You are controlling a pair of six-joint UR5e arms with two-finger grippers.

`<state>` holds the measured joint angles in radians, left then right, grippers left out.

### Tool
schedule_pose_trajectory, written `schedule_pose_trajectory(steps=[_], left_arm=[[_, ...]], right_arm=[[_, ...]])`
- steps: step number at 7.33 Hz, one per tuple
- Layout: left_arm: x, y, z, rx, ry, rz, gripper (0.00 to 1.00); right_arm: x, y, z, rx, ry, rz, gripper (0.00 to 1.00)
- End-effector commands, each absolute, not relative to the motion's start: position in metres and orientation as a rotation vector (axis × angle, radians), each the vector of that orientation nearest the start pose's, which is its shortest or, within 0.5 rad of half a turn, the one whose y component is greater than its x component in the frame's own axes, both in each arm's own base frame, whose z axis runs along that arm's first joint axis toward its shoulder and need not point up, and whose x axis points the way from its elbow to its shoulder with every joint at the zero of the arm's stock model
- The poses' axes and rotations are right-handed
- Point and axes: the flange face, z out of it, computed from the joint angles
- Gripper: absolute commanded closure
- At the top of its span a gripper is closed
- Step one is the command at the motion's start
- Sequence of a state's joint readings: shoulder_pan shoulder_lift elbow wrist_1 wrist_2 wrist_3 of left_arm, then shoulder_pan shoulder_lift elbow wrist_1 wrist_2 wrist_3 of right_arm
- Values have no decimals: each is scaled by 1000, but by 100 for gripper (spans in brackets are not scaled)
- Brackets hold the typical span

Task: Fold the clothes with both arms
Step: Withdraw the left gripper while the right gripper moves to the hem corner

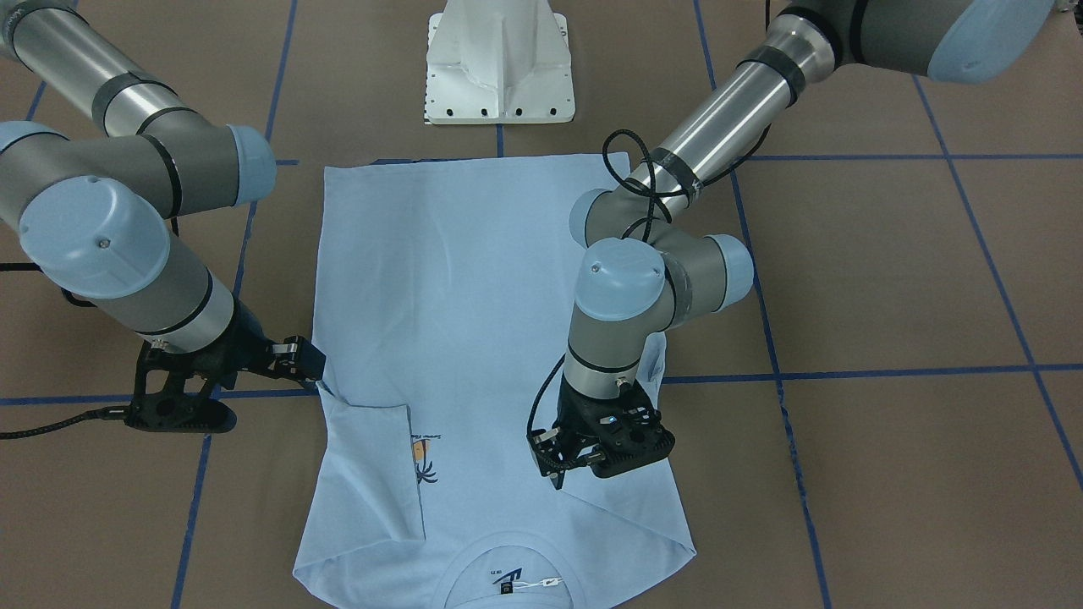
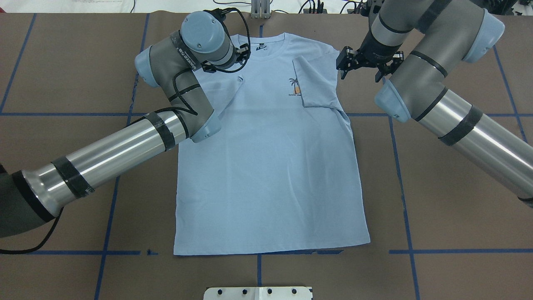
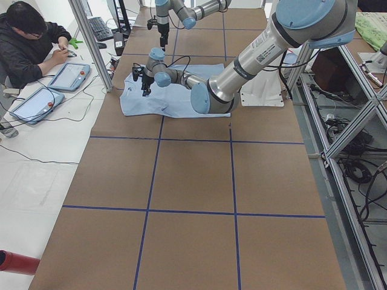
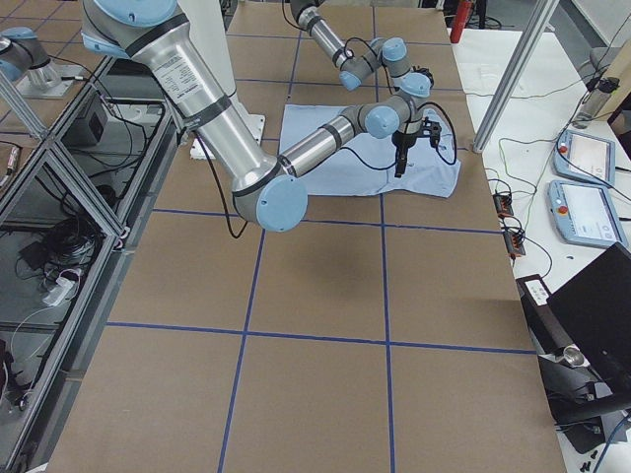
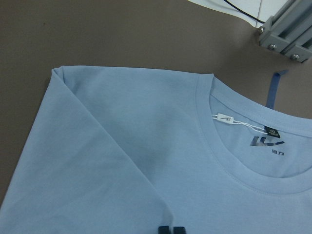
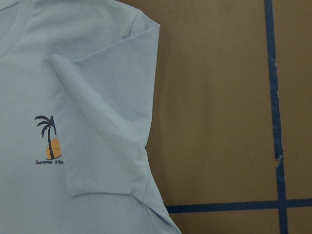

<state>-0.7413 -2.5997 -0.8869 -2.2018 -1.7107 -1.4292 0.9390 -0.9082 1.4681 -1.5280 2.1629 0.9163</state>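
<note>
Brown table (image 2: 437,166) surface, marked with blue tape lines (image 2: 400,166), carries 1 pale blue T-shirt (image 2: 266,166) laid flat, print side up. In the overhead view the collar (image 2: 262,51) lies at 12 o'clock and the hem at 6 o'clock. Both sleeves are folded inward onto the chest. The right sleeve (image 2: 316,83), at 1 o'clock, has its edge just beside the palm print (image 2: 295,85). The left sleeve (image 5: 97,161) lies at 11 o'clock. The left claw (image 5: 171,229) is over this folded sleeve, near the collar, with its 2 fingertips about half open and parting. Whether fabric is pinched between them cannot be told. The right claw (image 2: 342,63) is at 2 o'clock, just beside the shoulder edge, spread wide and holding nothing. A label (image 5: 265,130) shows inside the collar.
</note>
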Motion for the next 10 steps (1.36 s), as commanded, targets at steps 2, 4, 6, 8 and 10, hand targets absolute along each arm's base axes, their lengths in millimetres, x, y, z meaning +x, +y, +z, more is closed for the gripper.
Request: schedule_pose_trajectory(steps=[2,4,6,8,10], left_arm=[[545,-645,213,229,1010,-349,0],[499,-601,236,219,965,-296,0],[429,-536,269,247,949,-232,0],[358,-469,275,281,922,-136,0],[332,-430,272,280,940,-108,0]], right_arm=[[-377,-610,301,32,-823,88,0],[-404,-545,303,66,-806,91,0],[-389,-458,326,22,-823,107,0],[-411,-361,359,9,-897,156,0],[-431,-297,399,6,-896,130,0]])
